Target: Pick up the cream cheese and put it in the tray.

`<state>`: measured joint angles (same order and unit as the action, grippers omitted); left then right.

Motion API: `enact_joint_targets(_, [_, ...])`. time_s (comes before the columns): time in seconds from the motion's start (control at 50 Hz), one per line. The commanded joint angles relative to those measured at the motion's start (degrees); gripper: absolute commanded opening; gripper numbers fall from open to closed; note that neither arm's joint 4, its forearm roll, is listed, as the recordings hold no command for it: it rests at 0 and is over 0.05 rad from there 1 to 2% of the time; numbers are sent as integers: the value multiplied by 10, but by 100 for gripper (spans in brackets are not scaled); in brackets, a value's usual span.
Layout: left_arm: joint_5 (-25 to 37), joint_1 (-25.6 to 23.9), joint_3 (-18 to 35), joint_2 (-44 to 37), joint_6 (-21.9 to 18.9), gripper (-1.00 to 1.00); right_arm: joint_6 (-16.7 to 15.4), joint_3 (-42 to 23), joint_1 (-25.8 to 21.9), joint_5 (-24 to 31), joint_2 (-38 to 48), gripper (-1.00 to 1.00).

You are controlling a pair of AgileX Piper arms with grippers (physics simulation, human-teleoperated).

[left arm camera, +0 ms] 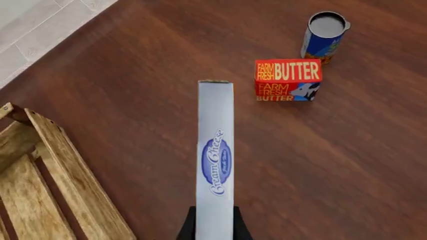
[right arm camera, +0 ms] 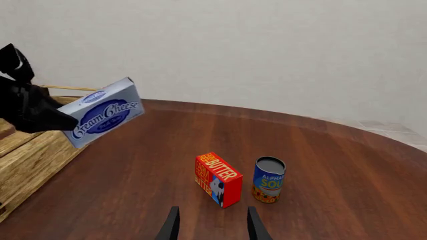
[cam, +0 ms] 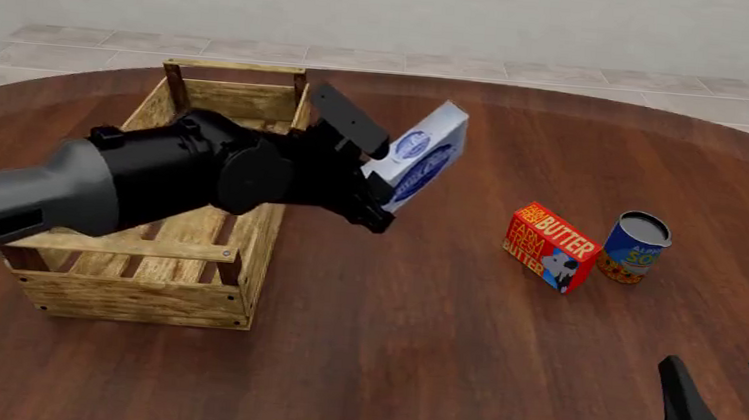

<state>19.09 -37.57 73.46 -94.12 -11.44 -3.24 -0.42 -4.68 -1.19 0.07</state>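
The cream cheese (cam: 422,159) is a pale blue-white box with a dark blue oval logo, held in the air just right of the tray (cam: 128,281). My left gripper (cam: 373,185) is shut on its lower end. In the left wrist view the cream cheese (left arm camera: 215,160) runs edge-on between the fingers (left arm camera: 189,229), with the tray (left arm camera: 63,175) of light wooden slats below and beside it. The right wrist view shows the cream cheese (right arm camera: 103,112) tilted above the tray's (right arm camera: 30,160) wall. My right gripper (cam: 727,403) stands open near the front right, holding nothing.
A red-orange BUTTER box (cam: 550,247) and a blue can (cam: 634,248) stand on the brown table right of centre, close beside each other. The same BUTTER box (right arm camera: 218,179) and can (right arm camera: 268,179) lie ahead of my right gripper (right arm camera: 210,225).
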Motion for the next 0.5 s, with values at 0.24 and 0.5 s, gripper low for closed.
enact_joint_targets(0.24, [-6,62,10,21,-8,-100,-2,0,-2,1,0,100])
enact_joint_targets(0.5, [0,88,11,25,-13,-100,-1,0,-1,1,0,100])
